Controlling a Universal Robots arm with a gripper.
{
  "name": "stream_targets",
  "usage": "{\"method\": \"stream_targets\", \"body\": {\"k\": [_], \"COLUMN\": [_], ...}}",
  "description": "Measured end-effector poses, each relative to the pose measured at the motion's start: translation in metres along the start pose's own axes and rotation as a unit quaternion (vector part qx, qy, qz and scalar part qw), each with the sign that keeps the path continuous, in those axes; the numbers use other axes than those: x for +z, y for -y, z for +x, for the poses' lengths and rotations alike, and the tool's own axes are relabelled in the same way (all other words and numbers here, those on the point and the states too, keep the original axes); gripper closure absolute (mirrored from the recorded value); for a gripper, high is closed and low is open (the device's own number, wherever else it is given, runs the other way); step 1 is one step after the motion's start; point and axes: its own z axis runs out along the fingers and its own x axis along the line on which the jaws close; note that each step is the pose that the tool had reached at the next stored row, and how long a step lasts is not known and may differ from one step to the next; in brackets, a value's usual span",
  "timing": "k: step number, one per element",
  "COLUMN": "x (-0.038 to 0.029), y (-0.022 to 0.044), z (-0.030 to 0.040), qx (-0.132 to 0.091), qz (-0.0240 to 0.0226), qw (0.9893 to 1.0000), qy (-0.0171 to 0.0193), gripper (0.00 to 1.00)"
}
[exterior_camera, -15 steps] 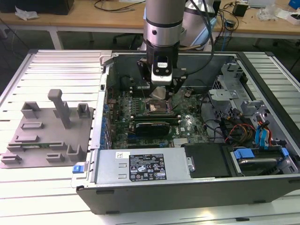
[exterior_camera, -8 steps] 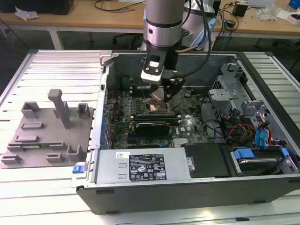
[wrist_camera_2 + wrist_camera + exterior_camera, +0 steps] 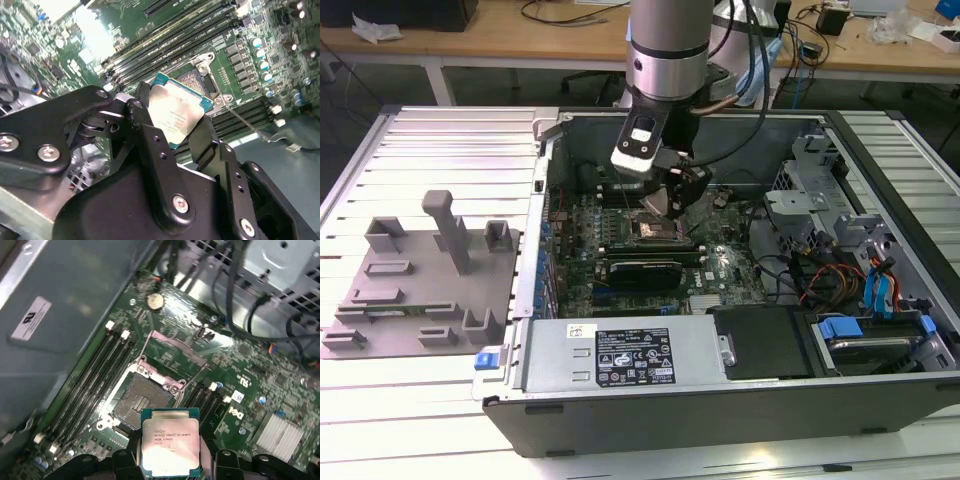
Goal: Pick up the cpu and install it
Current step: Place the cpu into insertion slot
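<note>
The end effector (image 3: 174,116) pinches the cpu (image 3: 170,442), seemingly just above the socket (image 3: 142,401); in the exterior view the grey tray (image 3: 415,280) lies at nine o'clock.

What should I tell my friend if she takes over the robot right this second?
Gripper: shut on the cpu, pinching it by two opposite edges.
Cpu: held in the air inside the computer case, close to the socket on the green motherboard.
Done: the cpu is picked up and is at the board.
Left: the socket is open and empty; the cpu is not yet seated in it.
</note>
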Motion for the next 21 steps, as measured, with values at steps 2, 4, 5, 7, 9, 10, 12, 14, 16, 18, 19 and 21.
{"method": "stream_targets", "body": {"k": [2,4,5,7,9,10,12,14,16,18,19,21], "x": [0.0003,0.0005,0.0006,0.0008,0.001,0.0011,0.0013,0.0016,0.0019,0.0022,0.0022,0.0022], "y": [0.0,0.0,0.0,0.0001,0.0001,0.0001,0.0001,0.0001,0.0001,0.0001,0.0002,0.0002], "z": [0.0,0.0,0.0,0.0,0.0,0.0,0.0,0.0001,0.0001,0.0001,0.0001,0.0], "qx": [0.037,0.059,0.068,0.086,0.115,0.127,0.148,0.176,0.204,0.237,0.246,0.253], "qz": [0.0013,0.0021,0.0024,0.0031,0.0041,0.0046,0.0054,0.0064,0.0074,0.0085,0.0089,0.0092], "qw": [0.9993,0.9982,0.9977,0.9963,0.9933,0.9919,0.9889,0.9843,0.9789,0.9714,0.9691,0.9672], "qy": [0.0023,0.0036,0.0041,0.0052,0.007,0.0077,0.009,0.0107,0.0124,0.0144,0.015,0.0155], "gripper": [0.45,0.45,0.45,0.45,0.45,0.45,0.45,0.45,0.45,0.45,0.45,0.45]}}
